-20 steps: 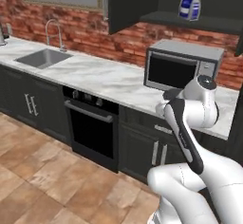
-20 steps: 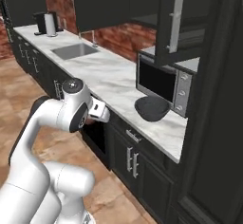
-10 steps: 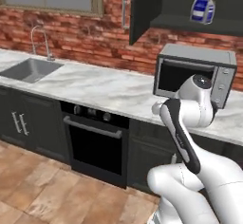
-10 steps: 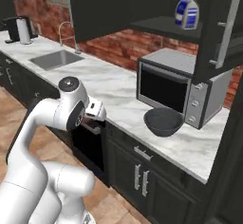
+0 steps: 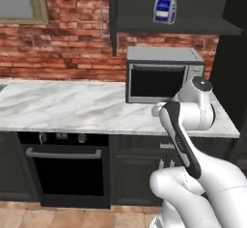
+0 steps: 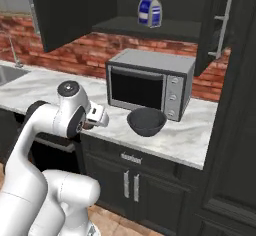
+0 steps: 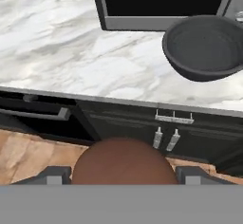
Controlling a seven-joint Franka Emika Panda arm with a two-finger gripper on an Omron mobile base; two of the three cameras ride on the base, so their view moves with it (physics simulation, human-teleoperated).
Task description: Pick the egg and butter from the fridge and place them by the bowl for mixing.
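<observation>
The arm (image 5: 193, 140) was glossy white, built of thick rounded links. A long dark band ran along one link, and a dark ring marked the joint. A round dark grey cap (image 6: 68, 88) with a small bright centre topped the upper joint. The tool's (image 7: 122, 174) two fingertips (image 7: 57, 174) were small, dark grey and blocky.

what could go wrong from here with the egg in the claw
1. The egg is round and sits between the claw fingertips, above the floor short of the counter; if it slipped now it would likely fall to the floor.
2. The bowl stands close in front of the countertop oven, so the hand could bump one of them on the way in.
3. Set down on the flat marble, the egg may roll toward the counter edge.
</observation>
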